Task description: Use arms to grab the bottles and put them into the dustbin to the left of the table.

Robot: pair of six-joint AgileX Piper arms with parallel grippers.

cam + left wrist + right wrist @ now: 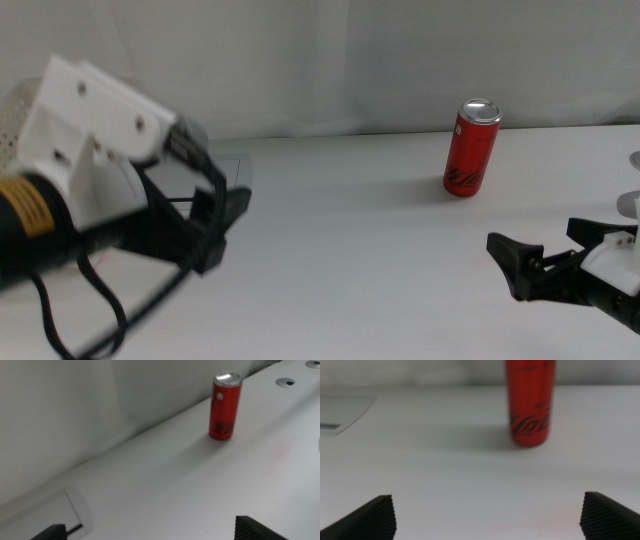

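Upright on our white desk (350, 230), silver top skyward, stands the slim red can (471, 147); our left hand (215, 225) and right hand (545, 262) hover spread, empty.

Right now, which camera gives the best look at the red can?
The left wrist view: the red can stands upright, whole, sharp from silver top to base. The middle view shows the whole can but smaller, near the table's back edge. The right wrist view shows it blurred, its top cut off.
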